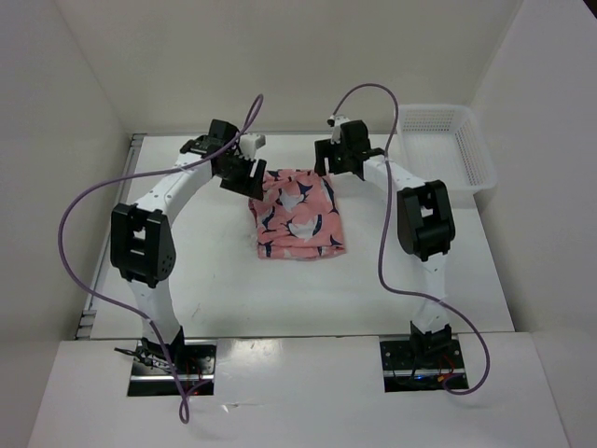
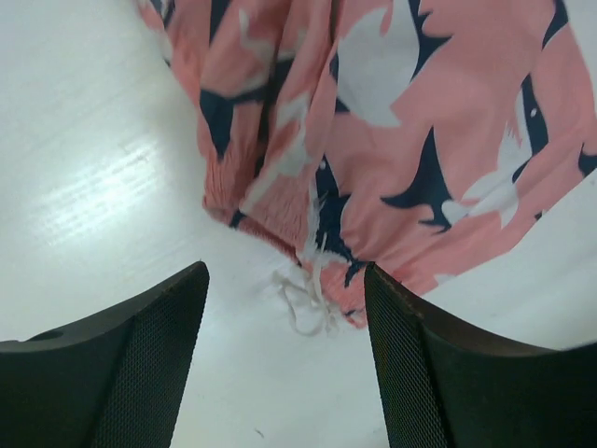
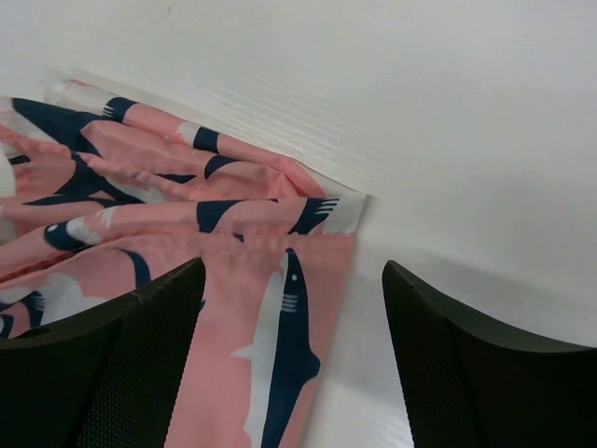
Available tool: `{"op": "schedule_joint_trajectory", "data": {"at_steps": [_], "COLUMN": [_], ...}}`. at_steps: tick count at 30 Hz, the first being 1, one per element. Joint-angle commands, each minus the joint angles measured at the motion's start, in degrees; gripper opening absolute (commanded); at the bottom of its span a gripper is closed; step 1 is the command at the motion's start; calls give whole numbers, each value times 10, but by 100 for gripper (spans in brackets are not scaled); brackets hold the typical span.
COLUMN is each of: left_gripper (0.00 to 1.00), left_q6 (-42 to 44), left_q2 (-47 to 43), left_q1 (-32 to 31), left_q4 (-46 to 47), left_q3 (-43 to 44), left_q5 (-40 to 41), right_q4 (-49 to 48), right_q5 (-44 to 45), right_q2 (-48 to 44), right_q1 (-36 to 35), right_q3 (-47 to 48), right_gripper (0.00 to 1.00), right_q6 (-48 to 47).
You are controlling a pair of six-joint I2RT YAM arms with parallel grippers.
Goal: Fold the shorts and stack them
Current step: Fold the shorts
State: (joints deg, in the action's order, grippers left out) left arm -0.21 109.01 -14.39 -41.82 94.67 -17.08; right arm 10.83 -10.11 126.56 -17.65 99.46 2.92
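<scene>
We find the shorts [image 1: 298, 219] folded and lying flat on the counter [image 1: 215, 289], toward its far side, between both arms. The left jaws stand apart above the drawstring [image 2: 303, 303]. The right jaws stand apart over a fabric corner, holding nothing.

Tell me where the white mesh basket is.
In the top view the white mesh basket sits at the table's far right corner, just right of the right hand and apart from the shorts.

- Overhead view: bright, even, diffuse light; only faint, soft shadows on the white bench [image 1: 233, 289].
- Left wrist view: streaky glare on the bench, left side.
- Right wrist view: evenly lit, sharp.
</scene>
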Motion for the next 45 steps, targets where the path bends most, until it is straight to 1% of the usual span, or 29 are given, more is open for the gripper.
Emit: {"op": "schedule_joint_trajectory", "data": {"at_steps": [1,3,5,8,9,10,12,16,17,18,19,20,21,24,25,27,28,29,31,32,33,35,36,38,39,40,42,44,45], "left_gripper": [75,75,75,75,75,75,75,77,78,91,93,93,100,100,100,100,100,100,100,100,100,100,100,100,100,100,100,100,100], "left_q6": [2,2,2,2,2,2,2,2,2,2,2,2,2,2,2,2,2,2,2,2,2,2,2,2,2,2,2,2,2], "left_q2": [43,77,104,131,136,136,150,144,135,128,120,101,90,34,1,-34,-68,-85,-134,-152,-186,-222,-261,-302,-337,-351,-381,-404,-411], "left_q1": [-10,-15,-15,-15,-15,-15,-15,-4,-4,-4,-9,-9,-9,-1,-1,26,37,68,104,138,155,187,193,201,211,219,235,241,248], "left_q4": [34,46,60,88,96,110,125,142,142,142,142,142,142,142,142,142,142,142,142,142,142,142,150,165,170,170,170,170,170], "left_q3": [40,46,57,57,57,57,62,62,62,67,68,68,68,61,54,46,40,24,0,-33,-53,-96,-150,-203,-227,-258,-278,-302,-310], "left_q5": [-11,19,27,62,78,113,144,151,142,135,129,120,114,96,96,81,81,66,47,40,29,29,41,62,77,82,103,103,103], "right_q4": [-12,-12,-6,-1,-1,-1,4,9,15,15,20,20,25,32,39,48,53,53,53,53,53,53,60,60,60,60,60,60,60], "right_q5": [30,36,41,57,57,63,70,81,81,81,87,87,87,93,93,93,98,98,112,112,112,112,112,112,112,112,112,112,97], "right_q2": [-89,-108,-140,-184,-195,-206,-236,-286,-294,-314,-324,-334,-355,-388,-412,-436,-464,-478,-523,-537,-550,-590,-604,-646,-659,-684,-703,-724,-729], "right_q1": [-4,-4,-4,-4,-4,-4,-4,2,2,2,2,7,7,12,17,23,29,29,42,60,71,104,115,135,135,142,148,155,155], "right_q3": [-28,-56,-86,-121,-129,-136,-157,-192,-205,-211,-217,-227,-227,-240,-246,-252,-269,-279,-318,-332,-355,-380,-403,-425,-445,-454,-472,-482,-489], "right_gripper": [81,79,79,79,79,79,79,79,79,79,79,79,79,79,79,81,81,82,82,83,83,83,83,83,84,84,84,84,84], "right_q6": [-18,-18,-30,-41,-41,-48,-54,-76,-76,-83,-91,-92,-100,-122,-122,-142,-150,-157,-174,-182,-182,-187,-187,-187,-187,-187,-180,-169,-163]}}
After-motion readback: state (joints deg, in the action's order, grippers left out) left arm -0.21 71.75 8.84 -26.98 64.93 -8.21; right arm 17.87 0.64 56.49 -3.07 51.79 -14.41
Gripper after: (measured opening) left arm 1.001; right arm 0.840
